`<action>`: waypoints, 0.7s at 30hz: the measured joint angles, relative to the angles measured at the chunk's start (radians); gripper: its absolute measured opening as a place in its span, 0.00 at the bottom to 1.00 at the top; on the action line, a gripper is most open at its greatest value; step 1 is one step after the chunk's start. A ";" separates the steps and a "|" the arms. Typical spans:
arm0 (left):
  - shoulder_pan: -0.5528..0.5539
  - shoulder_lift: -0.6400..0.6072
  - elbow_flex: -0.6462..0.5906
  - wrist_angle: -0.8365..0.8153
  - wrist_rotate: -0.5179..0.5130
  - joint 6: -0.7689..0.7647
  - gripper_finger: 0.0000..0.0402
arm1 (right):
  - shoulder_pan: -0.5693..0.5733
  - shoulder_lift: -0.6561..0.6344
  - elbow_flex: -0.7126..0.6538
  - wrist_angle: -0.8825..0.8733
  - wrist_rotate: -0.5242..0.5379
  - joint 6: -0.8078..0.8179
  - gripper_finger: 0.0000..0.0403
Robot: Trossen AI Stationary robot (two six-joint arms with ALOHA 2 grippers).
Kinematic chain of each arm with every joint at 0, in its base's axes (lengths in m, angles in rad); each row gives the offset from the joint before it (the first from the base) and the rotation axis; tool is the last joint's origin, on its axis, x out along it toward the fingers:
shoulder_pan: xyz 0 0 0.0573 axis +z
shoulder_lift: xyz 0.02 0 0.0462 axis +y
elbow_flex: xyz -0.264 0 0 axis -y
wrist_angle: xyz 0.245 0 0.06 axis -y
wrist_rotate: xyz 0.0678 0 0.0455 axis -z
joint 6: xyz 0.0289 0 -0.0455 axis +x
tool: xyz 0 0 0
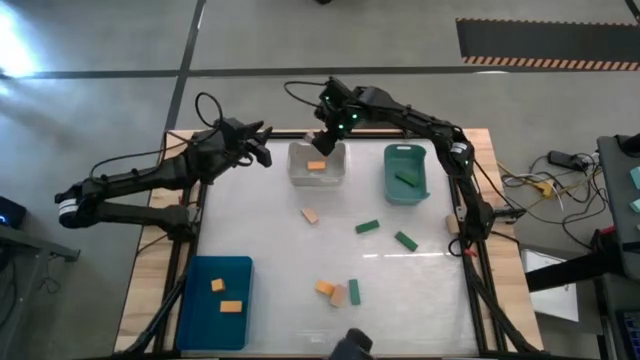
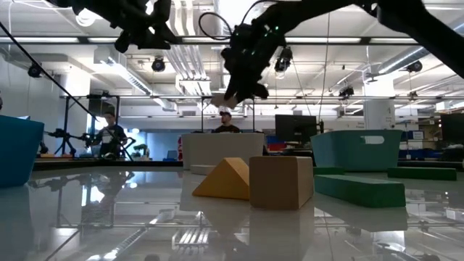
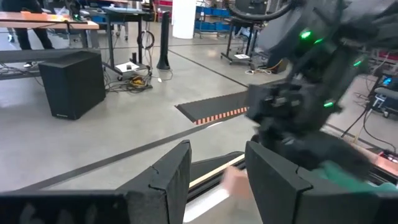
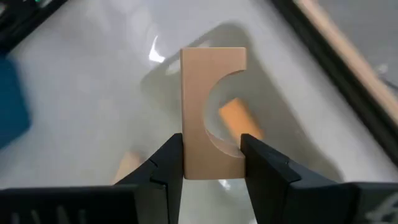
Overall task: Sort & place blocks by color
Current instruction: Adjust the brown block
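A grey concrete floor is seen around the table, crossed by dark seams and marked by a black mat with an orange-striped edge. Behind the table an open workshop hall is shown, where long ceiling lights (white, in rows) are mounted. A black box is placed on the floor, and two persons are seen far behind.

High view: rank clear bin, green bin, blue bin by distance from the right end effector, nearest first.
From the right end effector:
1. Clear bin, directly below it at the table's far edge.
2. Green bin, on the right side.
3. Blue bin, near-left corner.
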 joint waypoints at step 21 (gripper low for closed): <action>0.001 0.003 -0.008 -0.033 0.123 0.008 0.34 | 0.296 -0.172 -0.420 -0.120 0.143 -0.200 0.30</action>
